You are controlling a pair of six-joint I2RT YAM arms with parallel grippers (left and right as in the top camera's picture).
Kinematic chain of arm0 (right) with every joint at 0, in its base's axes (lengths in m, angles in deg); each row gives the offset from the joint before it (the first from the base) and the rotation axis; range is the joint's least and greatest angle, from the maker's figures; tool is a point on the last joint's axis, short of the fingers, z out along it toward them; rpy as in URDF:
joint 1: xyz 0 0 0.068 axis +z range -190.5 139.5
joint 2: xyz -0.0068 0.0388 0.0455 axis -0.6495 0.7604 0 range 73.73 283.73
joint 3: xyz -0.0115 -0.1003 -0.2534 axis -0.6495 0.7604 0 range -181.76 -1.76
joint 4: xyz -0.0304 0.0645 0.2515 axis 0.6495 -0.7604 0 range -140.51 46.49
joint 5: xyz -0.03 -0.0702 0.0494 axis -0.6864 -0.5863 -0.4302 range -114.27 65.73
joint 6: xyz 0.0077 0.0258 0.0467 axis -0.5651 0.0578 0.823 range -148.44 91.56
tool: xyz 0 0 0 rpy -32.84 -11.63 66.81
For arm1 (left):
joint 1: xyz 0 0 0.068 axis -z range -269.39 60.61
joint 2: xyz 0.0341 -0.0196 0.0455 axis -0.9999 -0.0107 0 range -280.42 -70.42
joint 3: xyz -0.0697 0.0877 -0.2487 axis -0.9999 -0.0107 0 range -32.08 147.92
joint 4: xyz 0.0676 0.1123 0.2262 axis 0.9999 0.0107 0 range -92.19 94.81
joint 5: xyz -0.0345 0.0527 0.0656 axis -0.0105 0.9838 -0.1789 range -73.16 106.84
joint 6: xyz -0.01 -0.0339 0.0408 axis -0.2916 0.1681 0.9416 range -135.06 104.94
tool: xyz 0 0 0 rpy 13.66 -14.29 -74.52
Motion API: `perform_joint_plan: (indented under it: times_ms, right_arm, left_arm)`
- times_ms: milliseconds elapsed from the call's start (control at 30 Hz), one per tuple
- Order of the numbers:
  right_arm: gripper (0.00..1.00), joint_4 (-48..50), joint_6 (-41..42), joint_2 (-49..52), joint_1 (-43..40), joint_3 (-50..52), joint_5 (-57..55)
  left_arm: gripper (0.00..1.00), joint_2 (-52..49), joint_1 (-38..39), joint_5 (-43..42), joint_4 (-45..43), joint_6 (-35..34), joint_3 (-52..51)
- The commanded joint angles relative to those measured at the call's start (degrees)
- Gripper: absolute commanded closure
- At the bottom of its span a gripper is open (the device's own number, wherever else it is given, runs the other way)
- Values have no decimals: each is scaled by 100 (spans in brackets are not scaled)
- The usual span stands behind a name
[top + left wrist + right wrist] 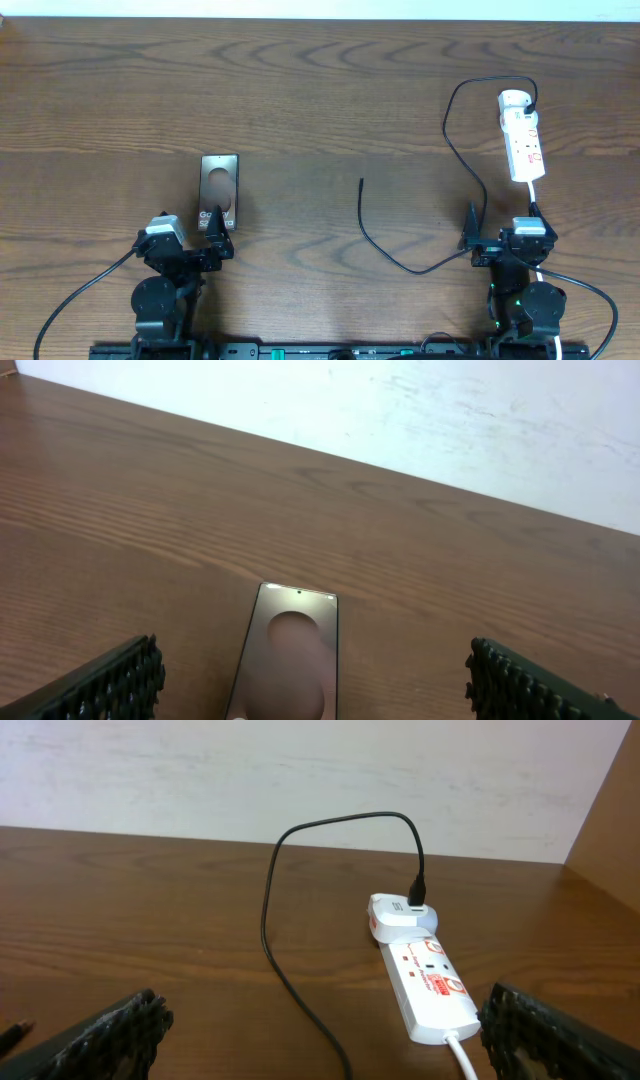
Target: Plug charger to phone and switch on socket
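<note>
Judging from the layout, no step of the task is taken to be done yet. The flat dark smartphone with a tan-reflecting screen point(220, 190) lies on the brown wooden table point(320, 90), left of centre. Its lettered near end sits just at the left gripper point(212, 245), whose fingers are spread wide with nothing between them. The right gripper point(500, 235) is likewise spread apart and empty.

The narrow white power strip with red markings point(523, 140) lies at the far right. The thin black charger cable point(372, 243) is plugged in at its far end. The cable loops left, runs close beside the right gripper, and ends in a small black plug tip point(361, 183) well apart from the phone, to its right.

Several failures can be foreseen:
- The thin cable could be pinched too far from its tip, so that the tip droops and the port is missed.
- The phone could be pushed along the smooth wood unless it is braced by the other gripper.
- Which end carries the port cannot be seen. If it is the near end, the tip would have to be turned round.
- The slack beside the right gripper could be snagged, dragging the strip.
- The strip itself may slide when its switch is pressed. The switch cannot be made out.
</note>
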Motion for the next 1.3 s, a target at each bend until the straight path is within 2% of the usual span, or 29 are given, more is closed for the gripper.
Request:
perform_joint_plan:
  times_ms: [0, 433, 600, 700, 733, 933, 1267]
  right_arm:
    - [1, -17, -55, -26, -15, 17, 35]
    - [1, -17, -55, -26, -15, 17, 35]
    - [1, -17, -57, -26, -15, 17, 35]
    - [1, -17, -57, -26, -15, 17, 35]
    - [1, -17, -55, -26, -15, 17, 35]
    - [1, -17, -55, -26, -15, 17, 35]
    - [1, -17, -55, -26, -15, 17, 35]
  left_arm:
    - [5, 35, -26, -118, 179, 55, -79]
    - [5, -31, -26, -142, 74, -7, 173]
    - [5, -695, -26, -245, 140, 42, 743]
    - [5, -1451, -26, -297, 295, 120, 1290]
    - [5, -2026, -26, -391, 398, 212, 1705]
    - [5, -3941, -24, -656, 1012, 212, 3228]
    - [5, -6741, -9, -678, 2763, 605, 5783]
